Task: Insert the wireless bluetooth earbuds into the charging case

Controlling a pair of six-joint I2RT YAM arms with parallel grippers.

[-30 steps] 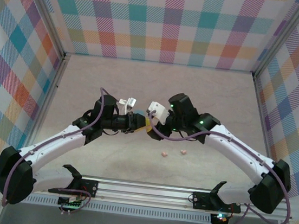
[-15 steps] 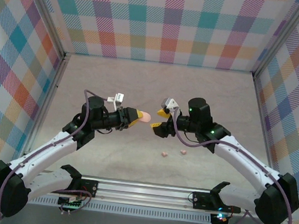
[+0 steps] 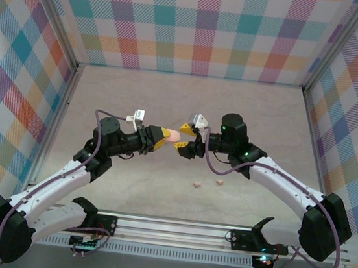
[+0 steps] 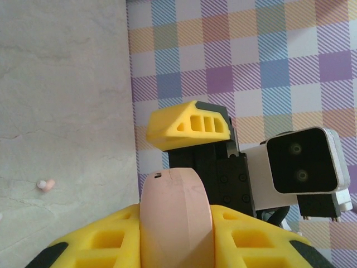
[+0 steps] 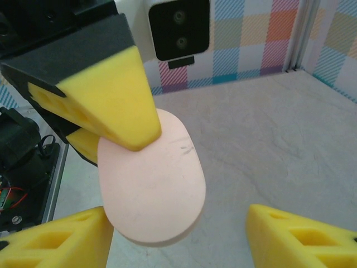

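A pink oval charging case (image 3: 174,135) hangs above the table with my left gripper (image 3: 168,135) shut on it. In the left wrist view the case (image 4: 175,218) stands edge-on between my left gripper's (image 4: 175,226) yellow fingers. My right gripper (image 3: 182,136) is open right in front of it, one finger above and one below the case's tip. In the right wrist view the case (image 5: 150,184) reaches between my right gripper's (image 5: 178,237) spread fingers. Two pink earbuds (image 3: 196,184) (image 3: 220,181) lie on the table below; one earbud (image 4: 46,185) shows in the left wrist view.
The tabletop (image 3: 189,102) is a pale stone-look surface walled by checked panels. A metal rail (image 3: 180,229) runs along the near edge between the arm bases.
The two grippers drew apart and lifted, and the right one has now come back left to the case's tip. The left gripper kept hold of the case throughout.
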